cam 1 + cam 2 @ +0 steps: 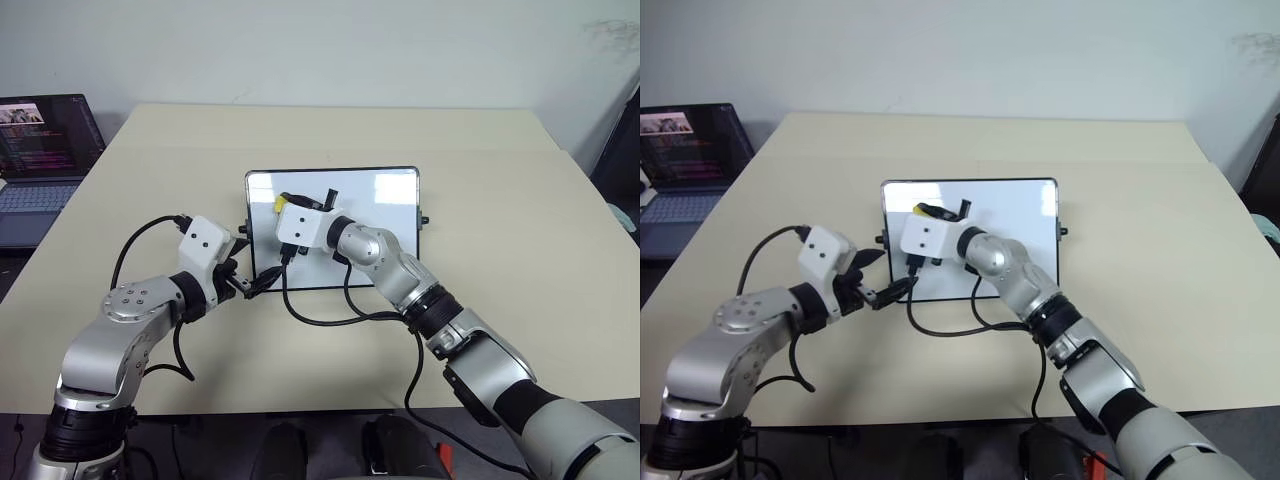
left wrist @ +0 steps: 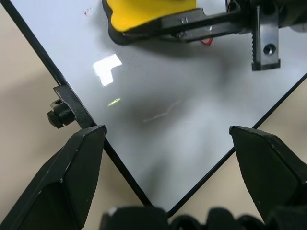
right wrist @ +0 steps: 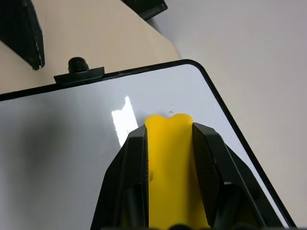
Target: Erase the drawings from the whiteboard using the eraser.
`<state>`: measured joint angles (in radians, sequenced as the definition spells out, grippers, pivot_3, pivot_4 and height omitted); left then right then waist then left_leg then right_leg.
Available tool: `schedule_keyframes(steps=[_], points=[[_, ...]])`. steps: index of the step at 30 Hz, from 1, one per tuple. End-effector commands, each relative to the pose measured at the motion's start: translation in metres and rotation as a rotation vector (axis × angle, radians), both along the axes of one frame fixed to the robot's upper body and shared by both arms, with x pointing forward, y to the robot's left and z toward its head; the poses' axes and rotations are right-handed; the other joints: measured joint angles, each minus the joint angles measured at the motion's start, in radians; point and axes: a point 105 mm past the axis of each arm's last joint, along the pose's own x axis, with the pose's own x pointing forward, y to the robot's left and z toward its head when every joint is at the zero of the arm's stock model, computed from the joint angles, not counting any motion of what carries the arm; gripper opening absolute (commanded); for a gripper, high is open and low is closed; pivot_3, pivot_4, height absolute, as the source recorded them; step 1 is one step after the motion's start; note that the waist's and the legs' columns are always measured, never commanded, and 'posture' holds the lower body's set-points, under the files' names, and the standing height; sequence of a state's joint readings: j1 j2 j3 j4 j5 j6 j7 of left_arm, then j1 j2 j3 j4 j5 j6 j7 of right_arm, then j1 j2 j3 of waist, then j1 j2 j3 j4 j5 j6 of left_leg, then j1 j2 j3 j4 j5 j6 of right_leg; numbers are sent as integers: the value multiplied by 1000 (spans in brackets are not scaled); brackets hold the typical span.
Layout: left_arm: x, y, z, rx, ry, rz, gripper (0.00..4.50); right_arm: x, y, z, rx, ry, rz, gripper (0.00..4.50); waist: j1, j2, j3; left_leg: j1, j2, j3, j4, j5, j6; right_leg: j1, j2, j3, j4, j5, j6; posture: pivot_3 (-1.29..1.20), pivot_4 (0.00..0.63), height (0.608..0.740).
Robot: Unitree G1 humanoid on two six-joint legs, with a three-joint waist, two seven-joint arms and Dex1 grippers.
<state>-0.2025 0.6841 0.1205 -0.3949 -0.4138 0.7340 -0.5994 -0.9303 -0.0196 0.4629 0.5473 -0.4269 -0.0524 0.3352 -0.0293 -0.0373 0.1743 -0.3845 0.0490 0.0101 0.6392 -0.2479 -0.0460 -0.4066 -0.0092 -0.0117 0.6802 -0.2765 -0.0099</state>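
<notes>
The whiteboard (image 1: 385, 205) lies flat at the middle of the table, with black knobs on its sides. My right gripper (image 1: 287, 203) is shut on the yellow eraser (image 3: 170, 163) and holds it on the board's far left part. A faint red trace of the drawings (image 2: 206, 42) peeks out beside the eraser (image 2: 144, 14), and a tiny red speck (image 3: 171, 112) lies just past its tip. My left gripper (image 2: 167, 129) stands open at the board's near left corner, one finger to each side of it.
An open laptop (image 1: 40, 150) sits at the table's far left edge. Black cables loop from both wrists over the table in front of the board. The beige table (image 1: 500, 180) stretches wide to the right and behind the board.
</notes>
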Motion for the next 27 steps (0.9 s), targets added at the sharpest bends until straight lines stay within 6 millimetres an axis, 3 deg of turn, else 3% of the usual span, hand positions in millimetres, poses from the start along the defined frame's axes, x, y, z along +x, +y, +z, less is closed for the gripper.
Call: schedule_keyframes(steps=[1,7,10,14,19,27], points=[[1,-2,12,5,-55,-10,4500,-9,0,12,139,120,45,979,0,0,0,0,0,0,0,0,0,0,0,0,0,0,0,0,150,740],[-3,-8,16,-19,-80,-59,4500,-50,-12,45,503,448,243,978,1,0,0,-6,0,-1,0,-1,-1,-3,0,-1,-1,0,0,0,150,740],[-9,-16,18,-25,-88,-119,4500,-65,-37,53,548,470,279,977,1,0,0,-9,0,-2,0,-1,-1,-6,-1,-2,-1,0,0,0,150,740],[-15,-25,20,-33,-105,-188,4500,-78,-69,36,462,466,226,977,6,0,0,-9,-2,-2,0,-1,-1,-5,-2,-3,-2,0,1,0,150,740],[-18,-29,15,-29,-85,-227,4500,-91,-110,-10,264,442,82,977,5,0,0,-10,-2,-2,1,-1,-1,-6,-2,-3,-2,-2,3,0,150,740],[-9,-28,8,-6,-67,-204,4500,-92,-123,-33,85,289,2,977,0,0,1,-7,-1,-1,1,-1,-1,-6,7,-1,-1,-4,6,0,150,740]])
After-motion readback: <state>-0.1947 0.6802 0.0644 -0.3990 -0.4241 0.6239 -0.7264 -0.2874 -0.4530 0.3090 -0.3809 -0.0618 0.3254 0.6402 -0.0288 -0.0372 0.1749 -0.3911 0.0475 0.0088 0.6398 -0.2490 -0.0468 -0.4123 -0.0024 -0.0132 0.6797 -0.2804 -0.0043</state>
